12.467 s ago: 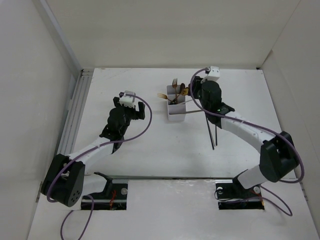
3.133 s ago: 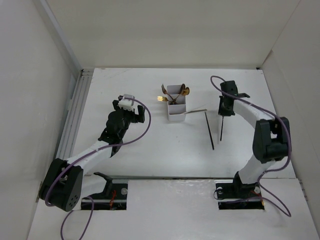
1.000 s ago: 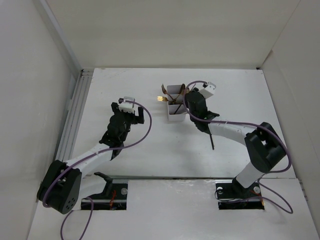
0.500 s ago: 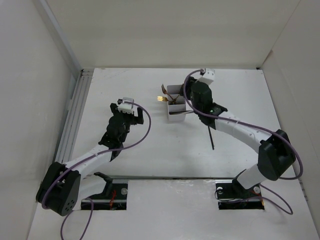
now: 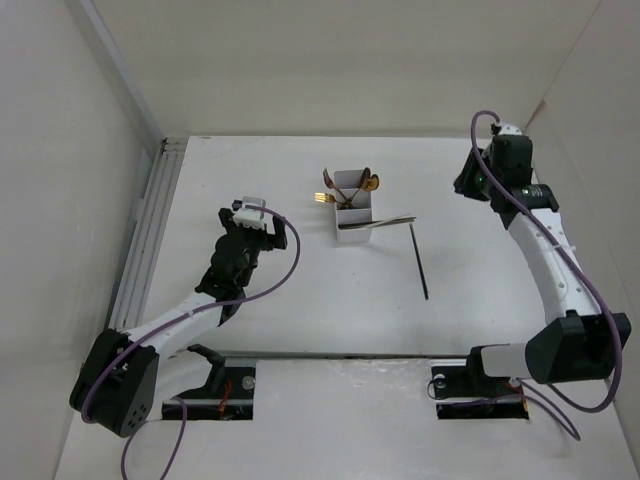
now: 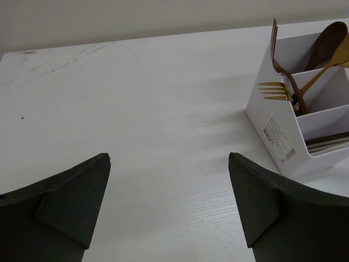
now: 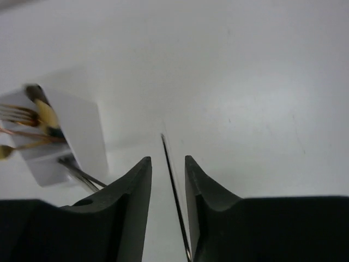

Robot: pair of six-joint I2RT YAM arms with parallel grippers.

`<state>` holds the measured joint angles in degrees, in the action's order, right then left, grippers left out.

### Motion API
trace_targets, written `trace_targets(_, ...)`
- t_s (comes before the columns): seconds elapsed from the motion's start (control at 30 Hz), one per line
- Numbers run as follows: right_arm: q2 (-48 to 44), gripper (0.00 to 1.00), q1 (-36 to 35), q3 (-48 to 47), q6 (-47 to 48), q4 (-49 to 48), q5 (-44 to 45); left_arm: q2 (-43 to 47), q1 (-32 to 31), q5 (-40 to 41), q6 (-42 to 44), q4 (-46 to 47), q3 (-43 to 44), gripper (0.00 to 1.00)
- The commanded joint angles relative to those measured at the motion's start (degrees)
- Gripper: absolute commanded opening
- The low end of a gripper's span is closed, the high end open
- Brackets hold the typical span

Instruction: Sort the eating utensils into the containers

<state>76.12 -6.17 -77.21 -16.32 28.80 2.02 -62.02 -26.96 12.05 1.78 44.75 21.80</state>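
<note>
The white three-compartment box (image 5: 352, 208) stands at table centre. It holds gold forks (image 6: 275, 90) and gold spoons (image 6: 327, 41) in its far compartments. Thin chopsticks (image 5: 385, 222) stick out of the near compartment to the right. One dark chopstick (image 5: 421, 260) lies on the table right of the box. It also shows in the right wrist view (image 7: 172, 185), seen through the narrow gap between the fingers. My right gripper (image 5: 466, 186) is raised at the far right, slightly open and empty. My left gripper (image 5: 257, 225) is wide open and empty (image 6: 169, 161), left of the box (image 6: 272, 131).
White walls enclose the table on the left, back and right. A ribbed rail (image 5: 150, 215) runs along the left edge. Purple cables loop over both arms. The arm bases sit at the near edge.
My right arm has swung from over the box back to the far right. The chopstick it carried earlier now lies in the near compartment. The left arm has hardly moved.
</note>
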Motion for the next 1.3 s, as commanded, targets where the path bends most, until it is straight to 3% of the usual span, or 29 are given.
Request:
trace_targets(0.0,0.3,0.36,1.8,5.5,1.5,11.4,-6.9,1.6,-0.3,-0.5,-1.6,2.5,-0.4,0.88)
trace_targets(0.07,2.3,0.32,2.4,9.7,2.6,11.9,-6.9,1.6,-0.3,-1.0,-1.6,2.5,-0.4,0.88)
trace_targets(0.23,6.9,0.3,4.5,21.8,2.6,-0.7,-11.1,2.2,-0.3,-1.0,-1.6,2.0,-0.4,0.88)
trace_targets(0.33,14.1,0.29,2.9,20.4,3.3,-2.2,-14.5,2.7,-0.3,-1.0,-1.6,1.4,-0.4,0.88)
trace_targets(0.53,20.1,0.29,-2.6,16.1,4.1,-0.3,-8.1,3.2,-0.3,-1.0,-1.6,0.9,-0.4,0.88)
trace_targets(0.83,22.0,0.29,-5.1,17.4,1.0,-1.9,-2.9,3.2,-0.3,-0.5,-1.6,0.9,-0.4,0.88)
trace_targets(1.13,23.2,0.16,-5.1,15.3,1.0,-0.6,-1.0,3.2,-0.3,-0.5,-1.6,0.9,-0.4,0.88)
trace_targets(1.23,23.2,0.2,-5.1,15.2,1.5,0.0,-1.0,3.2,-0.3,-0.5,-1.6,0.9,-1.0,0.88)
trace_targets(1.27,22.4,0.27,-5.1,15.2,1.6,0.0,-1.8,3.2,-0.3,-0.5,-1.6,0.9,-1.0,0.88)
